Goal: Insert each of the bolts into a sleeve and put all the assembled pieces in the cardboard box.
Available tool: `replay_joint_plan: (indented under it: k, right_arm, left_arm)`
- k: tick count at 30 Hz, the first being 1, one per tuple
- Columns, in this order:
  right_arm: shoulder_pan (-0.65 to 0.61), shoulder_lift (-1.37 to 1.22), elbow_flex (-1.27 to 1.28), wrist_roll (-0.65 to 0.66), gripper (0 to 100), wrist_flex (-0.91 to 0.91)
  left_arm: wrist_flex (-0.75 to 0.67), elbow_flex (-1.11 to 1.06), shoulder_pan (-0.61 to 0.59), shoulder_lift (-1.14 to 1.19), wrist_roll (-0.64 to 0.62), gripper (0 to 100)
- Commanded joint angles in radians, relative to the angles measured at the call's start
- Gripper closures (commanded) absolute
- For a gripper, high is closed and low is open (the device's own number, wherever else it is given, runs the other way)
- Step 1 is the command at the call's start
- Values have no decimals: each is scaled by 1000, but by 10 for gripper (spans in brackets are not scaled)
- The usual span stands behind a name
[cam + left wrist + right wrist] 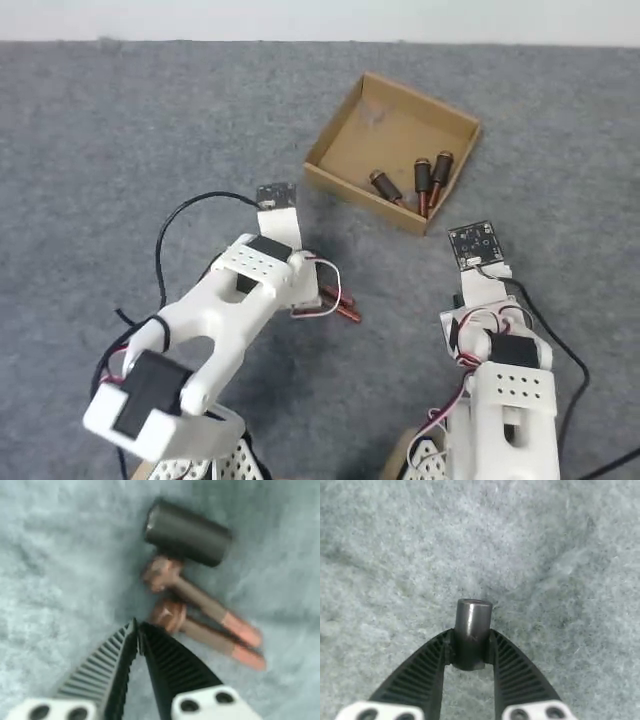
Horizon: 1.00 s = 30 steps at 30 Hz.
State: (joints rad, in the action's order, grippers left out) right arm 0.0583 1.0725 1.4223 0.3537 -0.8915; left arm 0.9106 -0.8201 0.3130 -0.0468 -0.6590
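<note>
Two copper bolts (200,625) lie side by side on the grey carpet, with a loose dark sleeve (187,532) just beyond their heads. My left gripper (137,627) is shut with nothing in it, its tips right at the head of the nearer bolt (167,614). In the high view the bolts (342,306) poke out from under the left arm (250,290). My right gripper (470,636) is shut on another dark sleeve (474,616), held roughly level just over the carpet. The cardboard box (385,125) holds three assembled pieces (422,180).
The right arm (500,370) sits at the near right, a short way in front of the box's near corner. A black cable (175,225) loops left of the left arm. Open grey carpet lies between the arms and at the far left.
</note>
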Motion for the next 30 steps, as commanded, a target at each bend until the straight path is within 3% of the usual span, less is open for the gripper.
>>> replay_joint_plan:
  k: [1, 7, 14, 18, 24, 30]
  right_arm:
    - [8, -4, -5, 15, 991, 10]
    - [8, -4, -5, 15, 991, 10]
    - [8, -4, -5, 15, 991, 10]
    - [8, -4, -5, 15, 991, 10]
    - [8, -4, -5, 15, 991, 10]
    - [8, -4, -5, 15, 991, 10]
  left_arm:
    - [-80, 64, -71, 17, -48, 988]
    - [-40, 143, -123, 46, -107, 988]
    - [69, 143, -110, -173, -175, 987]
    - [9, 56, -69, -245, -187, 975]
    - [-43, -16, 57, -247, -227, 814]
    - [-120, -35, 48, -227, -229, 906]
